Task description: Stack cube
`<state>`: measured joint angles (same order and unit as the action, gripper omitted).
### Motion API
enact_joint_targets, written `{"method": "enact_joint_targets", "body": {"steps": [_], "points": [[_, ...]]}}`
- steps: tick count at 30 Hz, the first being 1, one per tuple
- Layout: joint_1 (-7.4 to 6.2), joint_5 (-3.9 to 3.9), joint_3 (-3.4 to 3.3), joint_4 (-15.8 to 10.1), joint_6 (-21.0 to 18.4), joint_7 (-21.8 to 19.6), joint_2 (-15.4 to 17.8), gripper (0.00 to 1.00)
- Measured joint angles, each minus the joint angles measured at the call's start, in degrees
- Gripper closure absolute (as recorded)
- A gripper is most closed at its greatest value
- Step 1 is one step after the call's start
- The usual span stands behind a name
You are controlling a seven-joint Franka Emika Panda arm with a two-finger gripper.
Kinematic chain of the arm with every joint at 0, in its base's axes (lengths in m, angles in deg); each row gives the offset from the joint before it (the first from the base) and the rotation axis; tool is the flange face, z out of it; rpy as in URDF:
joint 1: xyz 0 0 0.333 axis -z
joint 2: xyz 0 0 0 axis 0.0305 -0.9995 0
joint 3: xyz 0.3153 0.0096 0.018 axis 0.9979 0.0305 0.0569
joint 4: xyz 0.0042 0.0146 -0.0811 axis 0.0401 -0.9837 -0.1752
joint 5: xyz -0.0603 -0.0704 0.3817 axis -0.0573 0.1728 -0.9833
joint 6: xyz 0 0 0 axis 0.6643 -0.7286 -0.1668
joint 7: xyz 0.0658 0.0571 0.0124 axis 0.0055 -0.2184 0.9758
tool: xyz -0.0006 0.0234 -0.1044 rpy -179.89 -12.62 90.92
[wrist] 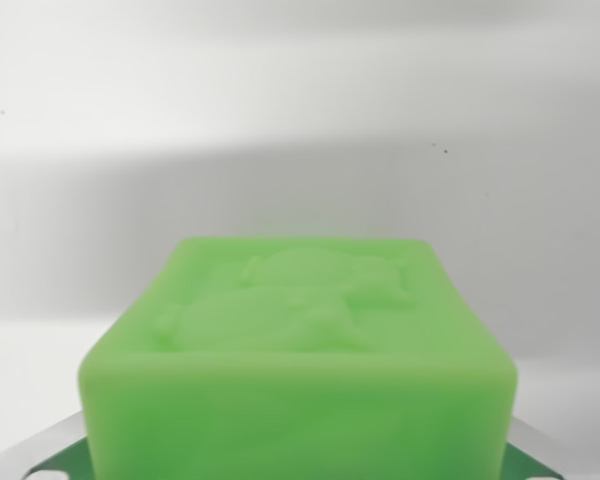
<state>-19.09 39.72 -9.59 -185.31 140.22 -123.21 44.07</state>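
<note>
1 green cube [300, 370], embossed top, at 6 o'clock held above white surface [300, 120]; fingers' state: closed on the cube.

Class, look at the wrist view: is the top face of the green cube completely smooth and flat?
No. The green cube carries a raised relief shape on its top face, standing out from the surface around it.

A green cube [298, 360] is seen very close, low in the middle of the wrist view. It is blurred. A raised shape is seen on its top face, but what it shows cannot be told. Grey metal and dark green parts [52, 458] are seen at both bottom corners, partly hidden by the cube. A white surface [300, 120] is seen behind, crossed by a soft grey shadow.
</note>
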Motion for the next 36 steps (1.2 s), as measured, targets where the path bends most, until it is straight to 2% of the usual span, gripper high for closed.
{"method": "enact_joint_targets", "body": {"steps": [36], "points": [[0.01,0.0,0.0,-1.71,-8.54,0.23,10.59,1.0]]}}
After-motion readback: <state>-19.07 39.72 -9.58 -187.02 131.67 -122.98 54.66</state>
